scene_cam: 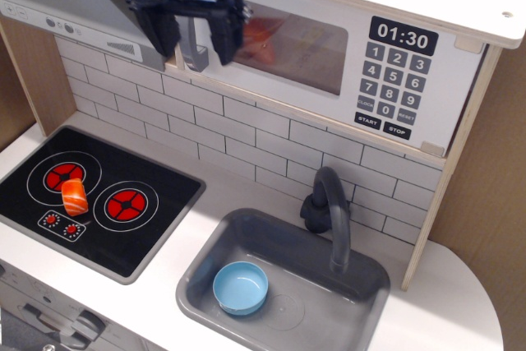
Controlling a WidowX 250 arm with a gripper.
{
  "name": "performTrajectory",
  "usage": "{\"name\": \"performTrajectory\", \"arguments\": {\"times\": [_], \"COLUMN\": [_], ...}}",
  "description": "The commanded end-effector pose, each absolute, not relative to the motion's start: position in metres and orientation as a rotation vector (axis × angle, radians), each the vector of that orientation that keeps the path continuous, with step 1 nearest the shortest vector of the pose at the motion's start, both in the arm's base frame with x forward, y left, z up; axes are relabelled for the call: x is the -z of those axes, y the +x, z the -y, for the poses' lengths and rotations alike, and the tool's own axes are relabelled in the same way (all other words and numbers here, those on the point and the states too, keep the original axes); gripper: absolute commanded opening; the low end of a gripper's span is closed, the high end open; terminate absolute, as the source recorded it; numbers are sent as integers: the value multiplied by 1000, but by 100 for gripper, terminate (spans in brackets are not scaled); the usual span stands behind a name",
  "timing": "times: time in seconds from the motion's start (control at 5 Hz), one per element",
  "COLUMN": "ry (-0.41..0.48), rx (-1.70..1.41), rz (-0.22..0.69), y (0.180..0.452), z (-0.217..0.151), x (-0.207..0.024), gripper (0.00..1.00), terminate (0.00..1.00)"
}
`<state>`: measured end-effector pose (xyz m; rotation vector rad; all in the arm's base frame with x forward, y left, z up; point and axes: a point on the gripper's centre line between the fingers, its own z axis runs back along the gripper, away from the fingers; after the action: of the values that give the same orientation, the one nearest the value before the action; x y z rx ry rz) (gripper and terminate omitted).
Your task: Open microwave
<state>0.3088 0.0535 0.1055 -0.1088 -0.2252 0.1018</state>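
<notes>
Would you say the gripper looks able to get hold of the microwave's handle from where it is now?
Probably yes: the open gripper straddles the grey handle at the microwave door's left edge, and nothing appears to block it.

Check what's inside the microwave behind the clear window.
Through the clear window of the white toy microwave an orange-red object shows at the left; its shape is unclear. The black gripper, jaws apart astride the grey bar handle, covers the interior's left edge.
</notes>
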Motion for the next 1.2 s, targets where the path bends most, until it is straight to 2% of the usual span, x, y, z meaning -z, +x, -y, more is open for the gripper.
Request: {"name": "performTrajectory", "arguments": {"times": [0.0,0.4,0.6,0.8,1.0], "ry": [-46,37,74,54,31], "rx": [-142,-237,-233,-180,-112], "rz": [351,364,364,342,381], "y": [334,350,352,354,348], "z": [-85,-113,-113,-110,-107], "x": [-129,-125,-112,-104,-104], "gripper": [100,100,100,0,0], "terminate": [0,0,0,0,0]}}
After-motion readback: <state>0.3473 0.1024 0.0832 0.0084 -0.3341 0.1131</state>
